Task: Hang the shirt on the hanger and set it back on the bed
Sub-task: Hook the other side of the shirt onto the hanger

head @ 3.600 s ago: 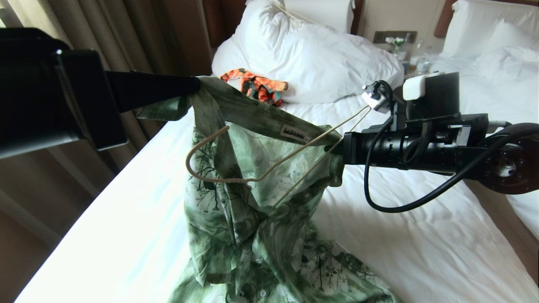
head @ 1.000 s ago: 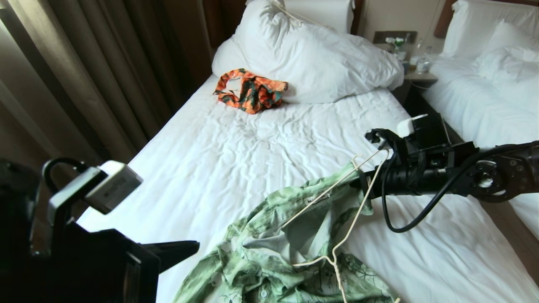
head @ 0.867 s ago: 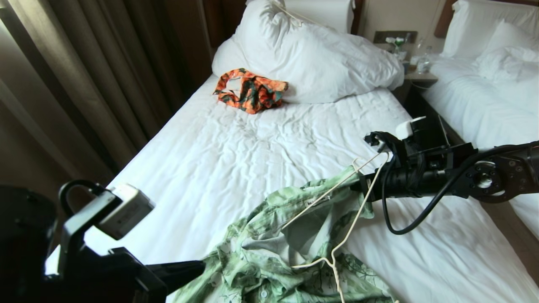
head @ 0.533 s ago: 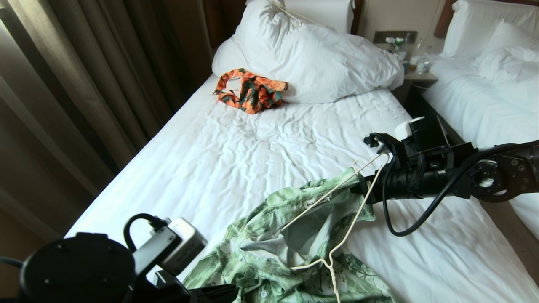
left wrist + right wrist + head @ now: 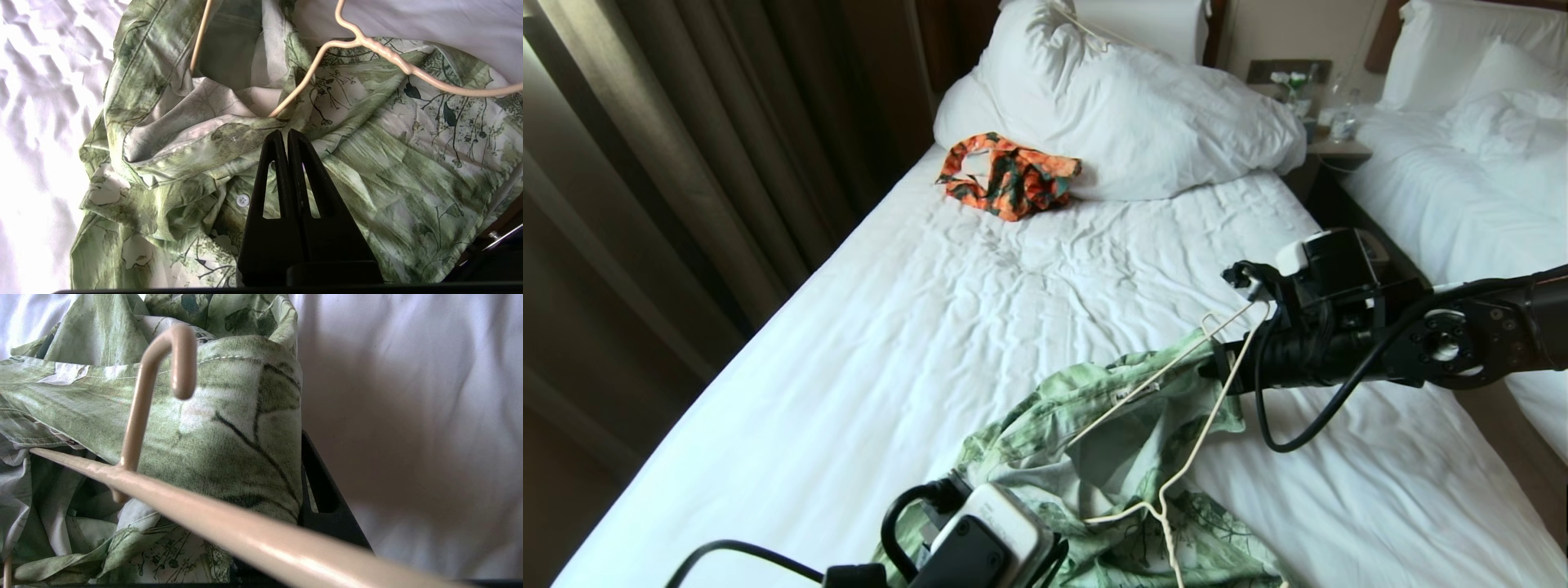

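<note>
The green printed shirt (image 5: 1045, 425) lies crumpled on the near part of the bed (image 5: 931, 327). The cream wire hanger (image 5: 1201, 433) rests slanted across it, one end tucked inside the cloth. My right gripper (image 5: 1213, 366) is shut on one end of the shirt (image 5: 229, 416), just above the sheet. The hanger (image 5: 229, 522) wire crosses right over that grip. Only one black finger (image 5: 322, 498) shows past the cloth. My left gripper (image 5: 284, 132) hangs shut and empty just above the shirt (image 5: 367, 163), near the hanger's twisted neck (image 5: 384, 51). Of that arm, only the wrist (image 5: 988, 535) reaches into the head view.
An orange-and-green garment (image 5: 1009, 175) lies by the big white pillows (image 5: 1127, 106) at the head of the bed. Curtains (image 5: 686, 163) hang along the left side. A nightstand with bottles (image 5: 1331, 122) and a second bed (image 5: 1462, 163) are on the right.
The shirt, earlier held up by both grippers, now lies on the bed. My left arm, shut and empty, has swung from the left edge to bottom centre over the shirt. The right arm has come down.
</note>
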Motion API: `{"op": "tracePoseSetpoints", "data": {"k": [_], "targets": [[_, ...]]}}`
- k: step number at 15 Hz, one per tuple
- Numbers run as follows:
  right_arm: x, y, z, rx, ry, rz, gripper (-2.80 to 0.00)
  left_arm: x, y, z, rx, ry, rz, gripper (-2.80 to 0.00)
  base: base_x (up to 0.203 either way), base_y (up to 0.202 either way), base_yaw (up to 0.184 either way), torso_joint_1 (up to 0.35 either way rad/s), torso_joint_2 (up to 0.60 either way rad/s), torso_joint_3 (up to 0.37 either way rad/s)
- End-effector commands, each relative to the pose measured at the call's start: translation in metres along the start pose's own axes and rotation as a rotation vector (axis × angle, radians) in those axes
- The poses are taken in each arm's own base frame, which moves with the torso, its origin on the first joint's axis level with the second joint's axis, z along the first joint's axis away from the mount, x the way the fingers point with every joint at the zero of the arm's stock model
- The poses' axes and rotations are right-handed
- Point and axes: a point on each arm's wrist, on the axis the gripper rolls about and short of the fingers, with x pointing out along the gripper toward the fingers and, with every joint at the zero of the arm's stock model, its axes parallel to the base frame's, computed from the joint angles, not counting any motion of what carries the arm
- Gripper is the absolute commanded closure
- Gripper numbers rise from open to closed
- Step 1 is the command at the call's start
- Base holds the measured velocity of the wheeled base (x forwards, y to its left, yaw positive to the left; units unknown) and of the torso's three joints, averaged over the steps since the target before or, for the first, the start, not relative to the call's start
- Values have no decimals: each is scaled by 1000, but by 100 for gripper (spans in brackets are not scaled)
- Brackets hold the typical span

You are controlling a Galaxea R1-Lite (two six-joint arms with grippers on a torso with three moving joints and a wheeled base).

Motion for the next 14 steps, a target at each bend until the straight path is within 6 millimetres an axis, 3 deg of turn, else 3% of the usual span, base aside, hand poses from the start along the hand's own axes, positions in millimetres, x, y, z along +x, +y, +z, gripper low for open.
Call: {"op": "tracePoseSetpoints", "data": {"k": [1,6,12,13,14], "targets": [[7,-1,2,19,49,-4,0,6,-13,-12,72,27,-16,0,0,0,0,0,0,0],[21,11,15,225,140,15,0,13,-20,-4,103,-48,5,0,0,0,0,0,0,0],[32,17,14,310,181,31,0,21,-5,8,56,-123,73,0,0,0,0,0,0,0],[32,16,14,321,188,38,0,23,-3,10,52,-136,83,-19,0,0,0,0,0,0],[32,15,14,334,190,40,0,23,-2,10,49,-141,82,-280,0,0,0,0,0,0]]}}
